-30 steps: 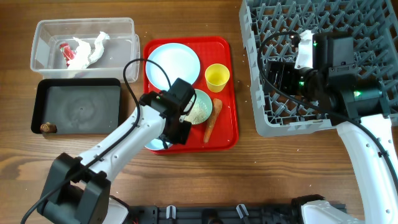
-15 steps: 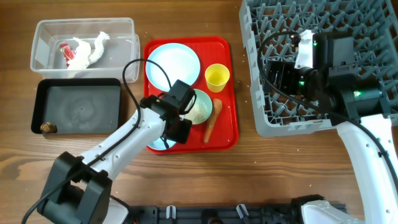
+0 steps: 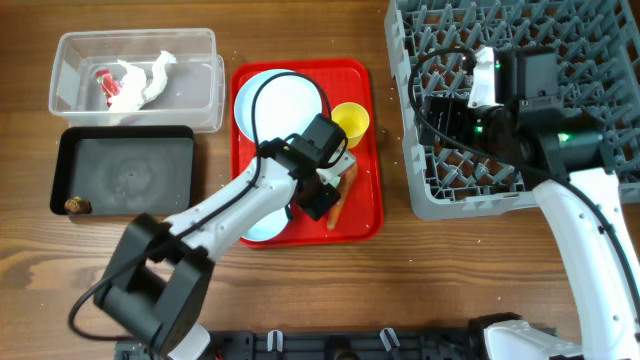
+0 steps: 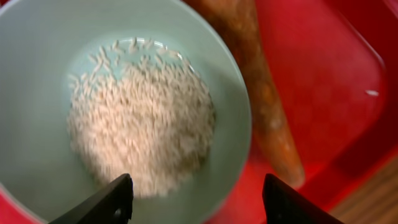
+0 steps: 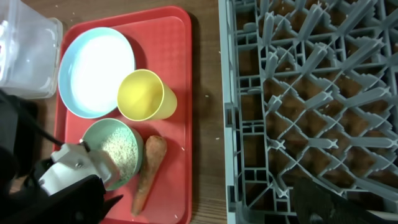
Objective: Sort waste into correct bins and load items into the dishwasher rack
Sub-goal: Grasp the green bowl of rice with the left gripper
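The left tool (image 4: 198, 196) hangs spread wide over the green bowl (image 4: 37, 93) of rice (image 4: 140, 118) beside the carrot (image 4: 267, 106); the right tool (image 3: 440, 118), above the rack (image 3: 590, 40), is fully open.

White rice (image 4: 140, 118) is held in the pale green bowl (image 4: 37, 74), set upright beside the orange carrot (image 4: 267, 106). Crumpled tissue (image 3: 140, 80) is seen in the clear tub (image 3: 70, 45), and a brown lump (image 3: 73, 205) at the black tray's (image 3: 125, 170) corner.

Table (image 3: 420, 280) bears tub (image 3: 190, 80), black tray (image 3: 125, 170), rack (image 3: 600, 40) (red tray (image 3: 365, 190)).
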Tool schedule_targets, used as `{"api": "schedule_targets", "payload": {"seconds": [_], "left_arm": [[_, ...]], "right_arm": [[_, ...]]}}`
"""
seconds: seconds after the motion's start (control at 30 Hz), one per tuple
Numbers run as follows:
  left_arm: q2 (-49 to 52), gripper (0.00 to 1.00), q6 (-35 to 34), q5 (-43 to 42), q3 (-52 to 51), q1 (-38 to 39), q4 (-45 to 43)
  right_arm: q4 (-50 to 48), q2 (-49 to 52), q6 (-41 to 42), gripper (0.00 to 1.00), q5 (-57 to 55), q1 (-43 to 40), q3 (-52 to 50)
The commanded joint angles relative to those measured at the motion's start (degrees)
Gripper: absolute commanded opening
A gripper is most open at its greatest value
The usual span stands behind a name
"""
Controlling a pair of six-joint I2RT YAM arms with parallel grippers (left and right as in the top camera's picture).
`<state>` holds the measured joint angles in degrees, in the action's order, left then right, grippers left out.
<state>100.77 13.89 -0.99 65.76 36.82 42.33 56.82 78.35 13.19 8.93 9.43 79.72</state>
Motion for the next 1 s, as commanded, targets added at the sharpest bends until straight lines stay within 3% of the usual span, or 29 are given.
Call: {"api": "schedule_targets", "payload": {"seconds": [0.0, 0.1, 0.17, 0.33, 0.4, 0.43, 0.6, 0.97], "left_arm": [[3.1, 0.63, 2.4, 1.9, 0.6, 0.3, -2.7], [3.2, 0.55, 2.1, 3.1, 0.6, 0.3, -4.1], [3.2, 0.43, 2.2, 3.6, 0.6, 0.3, -4.3], [3.2, 0.30, 2.2, 3.7, 0.6, 0.2, -4.5], [3.2, 0.18, 2.2, 3.7, 0.6, 0.1, -5.3], [3.2, 0.04, 2.2, 3.6, 0.6, 0.1, -6.1], [3.0, 0.04, 1.2, 3.5, 0.9, 0.3, -7.7], [-6.8, 0.04, -16.0, 3.4, 8.1, -1.8, -3.7]], "right_arm": [[0.3, 1.0, -0.5, 1.00, 0.0, -0.1, 1.2], [0.3, 1.0, -0.6, 1.00, 0.0, -0.1, 1.2], [0.2, 1.0, -0.7, 1.00, 0.0, -0.1, 1.2], [0.2, 1.0, -0.8, 1.00, 0.0, -0.1, 1.2], [0.2, 1.1, -0.8, 1.00, 0.0, -0.1, 1.2], [0.2, 1.0, -0.8, 1.00, 0.0, -0.1, 1.2], [0.3, 1.0, -1.0, 1.00, 0.0, -0.1, 1.2], [0.2, 1.1, -1.0, 1.00, 0.0, -0.1, 1.2]]}}
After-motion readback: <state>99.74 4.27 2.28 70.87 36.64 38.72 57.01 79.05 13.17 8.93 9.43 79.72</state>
